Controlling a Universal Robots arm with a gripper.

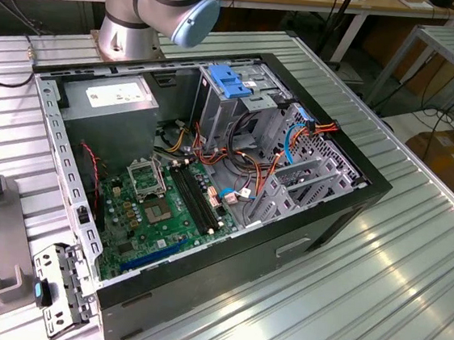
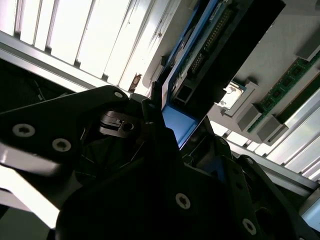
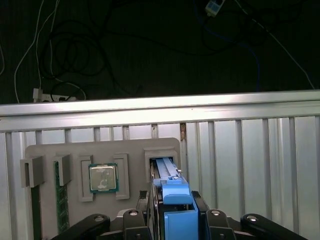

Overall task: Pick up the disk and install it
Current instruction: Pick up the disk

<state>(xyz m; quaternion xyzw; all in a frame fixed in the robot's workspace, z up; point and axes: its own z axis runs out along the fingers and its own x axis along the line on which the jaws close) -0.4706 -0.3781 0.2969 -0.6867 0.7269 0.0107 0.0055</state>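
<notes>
Disk (image 3: pixel 176 192), edge-on and largely hidden, seems clamped in the gripper (image 3: pixel 172 212) at the grey tray (image 3: pixel 50 150).

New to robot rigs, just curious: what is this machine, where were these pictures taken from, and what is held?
It is a robot arm standing on a ribbed metal table, beside an open computer case. The exterior view comes from a camera standing off the arm. Both wrist views come from cameras riding near the gripper. In the first wrist view it is closed on the disk, a drive with blue rails, at a slot in a grey tray that also carries a processor chip and a memory stick.
</notes>
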